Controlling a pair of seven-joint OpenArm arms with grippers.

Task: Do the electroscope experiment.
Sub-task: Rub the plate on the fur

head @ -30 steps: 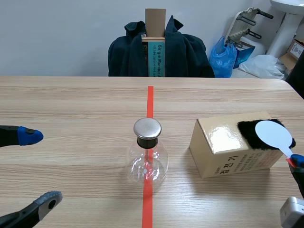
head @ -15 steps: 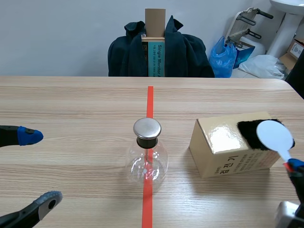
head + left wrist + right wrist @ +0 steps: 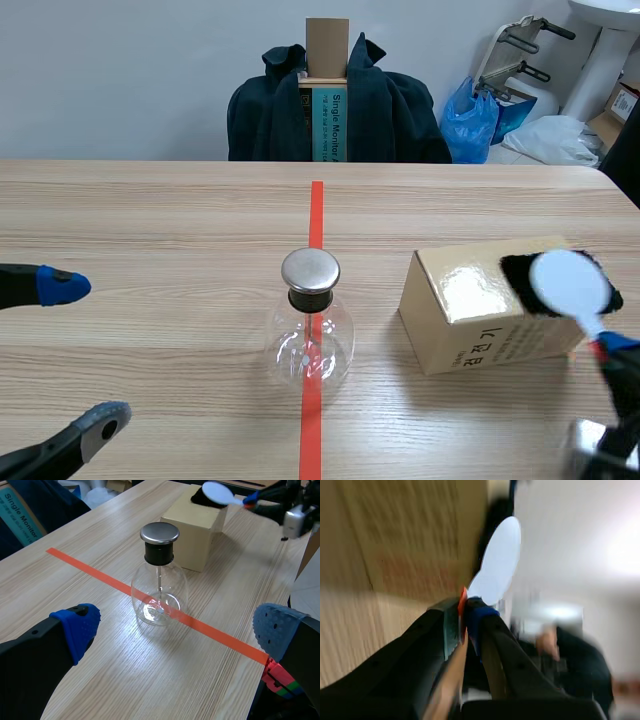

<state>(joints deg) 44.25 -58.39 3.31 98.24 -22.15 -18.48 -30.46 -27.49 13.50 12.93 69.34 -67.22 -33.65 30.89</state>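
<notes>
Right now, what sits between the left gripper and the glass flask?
Nothing. In the scene view only bare wooden table separates the open left gripper from the glass flask; the left wrist view agrees.

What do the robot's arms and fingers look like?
Both arms are black. The left gripper has two thick black fingers with blue dotted pads at the tips. The right gripper is black too, with a blue pad; a small grey block sits on that arm.
</notes>
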